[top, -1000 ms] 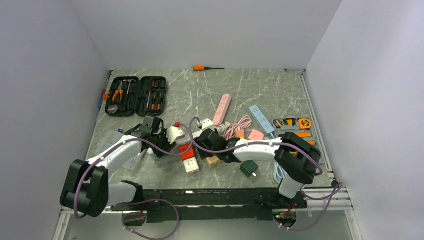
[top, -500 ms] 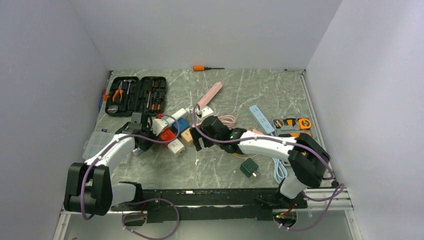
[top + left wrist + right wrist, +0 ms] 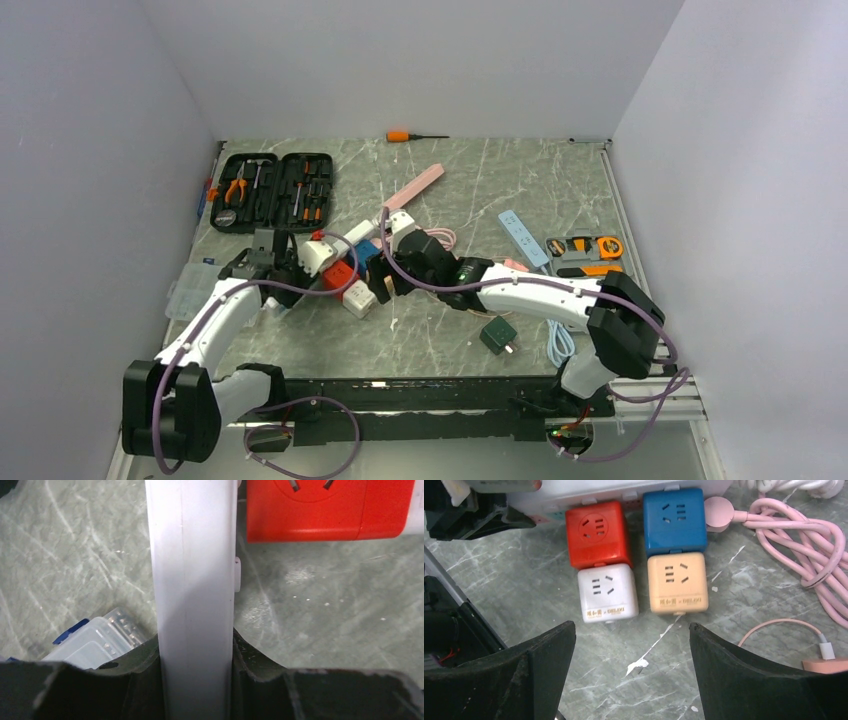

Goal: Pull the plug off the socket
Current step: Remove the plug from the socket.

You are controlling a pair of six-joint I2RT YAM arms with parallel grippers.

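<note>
**Four cube plugs on the white strip**

In the right wrist view, the red cube (image 3: 597, 532) and the blue cube (image 3: 674, 521) sit side by side against the long white strip (image 3: 192, 580). The white cube (image 3: 607, 599) touches the red cube at its 6 o'clock. The tan cube (image 3: 678, 582) touches the blue cube at its 6 o'clock. All four are joined up on the strip. From the top, the bunch lies a bit left of the middle of the surface (image 3: 500, 180).

The left jaws are clamped on the white strip, one dark finger (image 3: 142, 672) on each side. The right jaws are wide apart and hang over the cubes, touching none.

A pink cable (image 3: 794, 535) curls at 3 o'clock from the blue cube. A clear box (image 3: 95, 642) lies near the left jaws. From the cubes, the tool case (image 3: 272, 190) is at 11 o'clock, the pink strip (image 3: 415, 187) at 1 o'clock, the light blue strip (image 3: 522, 235) at 3 o'clock and the green block (image 3: 497, 335) at 4 o'clock. An orange screwdriver (image 3: 405, 135) lies at the far edge.
</note>
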